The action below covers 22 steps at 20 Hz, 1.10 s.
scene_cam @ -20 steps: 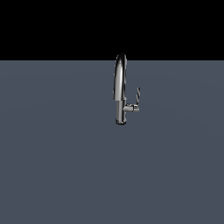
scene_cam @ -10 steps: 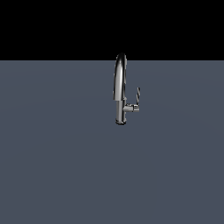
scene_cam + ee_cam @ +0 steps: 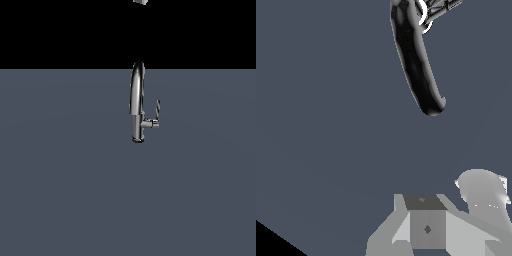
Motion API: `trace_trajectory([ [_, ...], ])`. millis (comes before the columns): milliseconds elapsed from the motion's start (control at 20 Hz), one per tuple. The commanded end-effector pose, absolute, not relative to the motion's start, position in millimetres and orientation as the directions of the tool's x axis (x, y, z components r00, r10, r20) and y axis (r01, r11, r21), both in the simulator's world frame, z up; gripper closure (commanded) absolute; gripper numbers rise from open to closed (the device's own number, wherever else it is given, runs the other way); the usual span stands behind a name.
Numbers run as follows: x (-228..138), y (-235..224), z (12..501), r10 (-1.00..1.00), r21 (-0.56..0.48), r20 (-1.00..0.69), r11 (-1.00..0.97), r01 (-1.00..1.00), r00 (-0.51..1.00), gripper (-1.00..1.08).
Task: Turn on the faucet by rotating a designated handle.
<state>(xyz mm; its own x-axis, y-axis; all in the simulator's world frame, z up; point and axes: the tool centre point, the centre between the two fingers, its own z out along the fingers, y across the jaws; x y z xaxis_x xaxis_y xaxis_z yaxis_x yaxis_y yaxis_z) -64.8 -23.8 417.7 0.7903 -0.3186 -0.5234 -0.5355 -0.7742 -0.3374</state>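
Note:
The chrome faucet (image 3: 137,102) stands upright on the grey surface in the middle of the exterior view, its arched spout rising above the stem. The handle (image 3: 157,110), a thin lever on a short side stub, points up on the exterior view's right of the stem. High above the faucet, a small pale piece of my arm (image 3: 141,1) shows at that view's upper edge. In the wrist view the dark spout (image 3: 417,65) is seen from above, well away from my gripper (image 3: 426,222). Only grey finger parts show, touching nothing, and their gap is unclear.
The flat grey surface (image 3: 65,190) spreads around the faucet on all sides, and the background beyond it is black. No other object shows in either view.
A small pale piece of the arm has come into the exterior view's upper edge above the faucet. Faucet and handle have not moved.

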Motion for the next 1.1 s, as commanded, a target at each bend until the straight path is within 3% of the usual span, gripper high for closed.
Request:
trace_trajectory([
  [0, -50.6, -28.9, 410.3, -0.329, -0.348, -0.562, -0.738, -0.578, 0.759, 1.08],
  [550, 6.9, -54.9, 367.7, -0.339, -0.362, -0.729, -0.547, -0.755, 0.595, 1.08],
  [1050, 53.0, -83.1, 310.4, -0.285, -0.309, -0.87, -0.318, -0.896, 0.402, 1.08],
])
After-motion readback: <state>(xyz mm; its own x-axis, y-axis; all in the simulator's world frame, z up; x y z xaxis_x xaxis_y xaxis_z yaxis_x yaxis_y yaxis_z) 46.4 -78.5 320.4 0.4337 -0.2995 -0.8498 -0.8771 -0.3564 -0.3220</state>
